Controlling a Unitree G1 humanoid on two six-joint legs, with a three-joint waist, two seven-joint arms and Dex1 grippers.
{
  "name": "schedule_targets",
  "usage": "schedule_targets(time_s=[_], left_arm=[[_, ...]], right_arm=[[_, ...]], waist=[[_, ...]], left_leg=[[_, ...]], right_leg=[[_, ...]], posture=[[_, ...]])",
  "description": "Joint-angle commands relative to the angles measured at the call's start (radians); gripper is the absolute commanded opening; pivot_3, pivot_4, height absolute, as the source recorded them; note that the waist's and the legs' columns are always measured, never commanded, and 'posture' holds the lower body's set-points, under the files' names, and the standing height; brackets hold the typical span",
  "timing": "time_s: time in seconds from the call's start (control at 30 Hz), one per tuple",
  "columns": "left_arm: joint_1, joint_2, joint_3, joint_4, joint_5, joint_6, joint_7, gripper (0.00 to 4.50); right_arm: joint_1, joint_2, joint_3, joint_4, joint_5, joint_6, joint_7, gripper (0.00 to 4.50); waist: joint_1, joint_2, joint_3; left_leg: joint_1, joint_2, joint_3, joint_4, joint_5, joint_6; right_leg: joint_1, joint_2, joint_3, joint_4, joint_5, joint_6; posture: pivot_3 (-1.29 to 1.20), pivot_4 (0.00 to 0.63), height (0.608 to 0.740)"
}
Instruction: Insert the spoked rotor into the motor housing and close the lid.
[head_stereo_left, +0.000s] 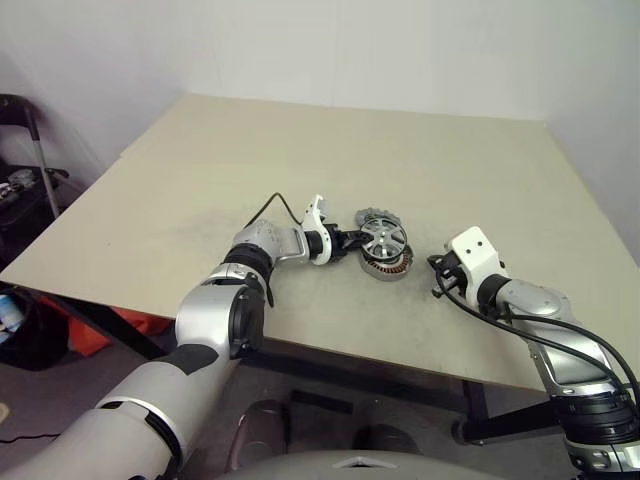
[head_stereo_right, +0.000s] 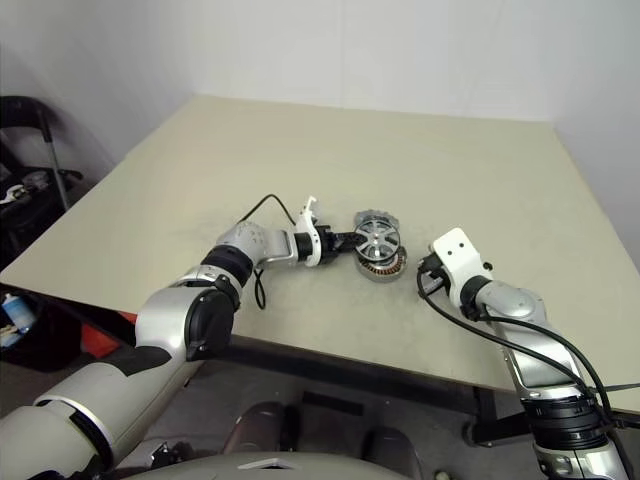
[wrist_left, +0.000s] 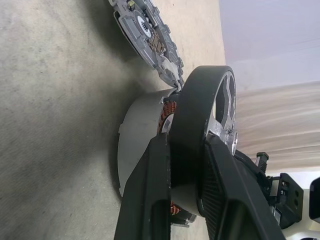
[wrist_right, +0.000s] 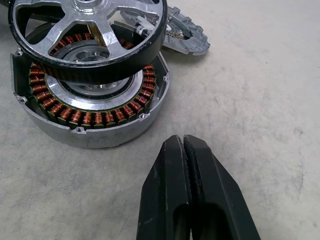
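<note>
Beige rectangular tabletop (head_stereo_left: 300, 160): matte, lightly scuffed, bearing all items below.

Round silver metal motor housing (wrist_right: 90, 131): cup with copper-coloured winding ring around a silver centre; flat on the tabletop, near the front edge, between the 2 arms.

Small spoked rotor (wrist_right: 90, 35), black outer rim, silver spokes and hub: clamped at the rim, tilted, directly above the housing's open top and overlapping it; whether touching the winding ring, cannot tell.

Flat round silver-grey metal lid (wrist_right: 185, 32) with cut-outs: on the tabletop just behind the housing, far side from the robot, one edge propped against the housing rim.

Left gripper (wrist_left: 187, 165): 2 black fingers closed on the rotor's black rim, 1 finger on each face; reaching in from the robot's left.

Right gripper (wrist_right: 184, 155): 2 black fingers pressed fully together, holding nothing; on the robot's right of the housing, tips aimed at it, close to it yet apart, low over the tabletop.
</note>
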Motion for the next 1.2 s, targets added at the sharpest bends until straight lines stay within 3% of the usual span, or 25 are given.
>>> schedule_targets(time_s=[0.03,0.33,0.8,1.0,1.2], left_arm=[[-0.021,-0.007,-0.001,-0.011,-0.002,0.018,-0.033,0.44],[-0.03,-0.001,0.007,-0.034,-0.017,0.084,-0.11,0.44],[-0.017,-0.003,-0.026,-0.032,0.031,0.072,-0.084,0.44],[-0.014,-0.002,-0.045,-0.032,0.048,0.064,-0.069,2.36],[-0.022,0.026,-0.047,-0.044,0.054,0.039,-0.077,2.36]], right_arm=[[-0.017,0.001,-0.018,-0.03,0.002,-0.006,-0.008,0.0],[-0.018,0.003,-0.015,-0.026,0.0,-0.009,-0.008,0.0],[-0.029,0.011,-0.012,-0.017,-0.003,-0.01,-0.015,0.0],[-0.033,0.013,-0.011,-0.012,-0.005,-0.013,-0.019,0.0],[-0.035,0.013,-0.011,-0.009,-0.004,-0.016,-0.021,0.0]], waist=[[0.0,0.0,0.0],[0.0,0.0,0.0],[0.0,0.0,0.0],[0.0,0.0,0.0],[-0.001,0.0,0.0]], left_leg=[[0.0,0.0,0.0,0.0,0.0,0.0],[0.0,0.0,0.0,0.0,0.0,0.001],[0.0,0.0,0.0,0.0,0.0,0.001],[0.003,0.0,0.0,0.0,0.0,0.0],[0.006,0.0,0.0,0.0,0.0,0.0]], right_leg=[[0.0,0.0,0.0,0.0,0.0,0.0],[0.0,-0.001,0.0,0.0,0.0,0.0],[0.0,-0.001,0.0,0.0,0.0,0.0],[0.003,-0.001,0.0,0.0,0.0,0.0],[0.006,-0.001,0.0,0.0,0.0,0.0]], posture=[[0.0,0.0,0.74],[0.0,0.0,0.74],[0.0,0.0,0.74],[0.0,0.0,0.74],[0.0,0.0,0.74]])
